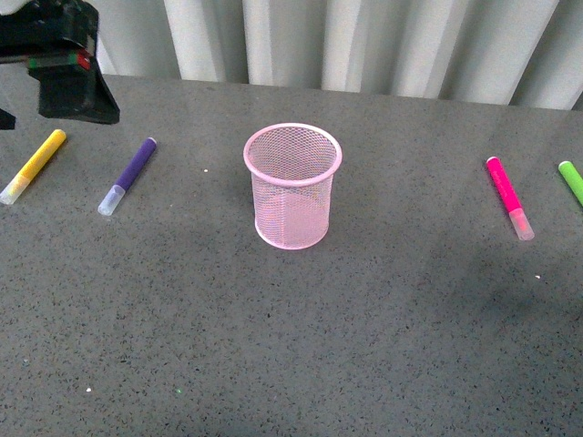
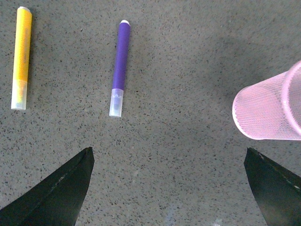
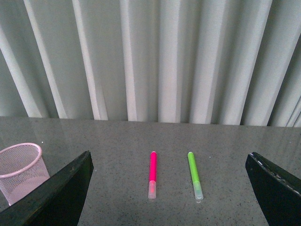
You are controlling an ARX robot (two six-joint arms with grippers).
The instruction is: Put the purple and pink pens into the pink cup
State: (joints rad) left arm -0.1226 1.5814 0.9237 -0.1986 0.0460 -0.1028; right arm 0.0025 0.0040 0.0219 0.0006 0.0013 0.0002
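Note:
The pink cup [image 1: 292, 186] stands upright and empty at the table's middle; it also shows in the left wrist view [image 2: 273, 109] and the right wrist view [image 3: 21, 169]. The purple pen [image 1: 127, 176] lies left of it, also in the left wrist view [image 2: 119, 68]. The pink pen [image 1: 508, 197] lies at the right, also in the right wrist view [image 3: 152, 174]. My left gripper [image 2: 167, 188] is open and empty above the table, short of the purple pen; its arm shows at the far left [image 1: 64, 73]. My right gripper [image 3: 169, 197] is open and empty, back from the pink pen.
A yellow marker [image 1: 33, 165] lies left of the purple pen, also in the left wrist view [image 2: 21, 56]. A green marker [image 1: 572, 180] lies right of the pink pen, also in the right wrist view [image 3: 194, 175]. A white curtain [image 1: 364, 41] hangs behind the grey table [image 1: 301, 346].

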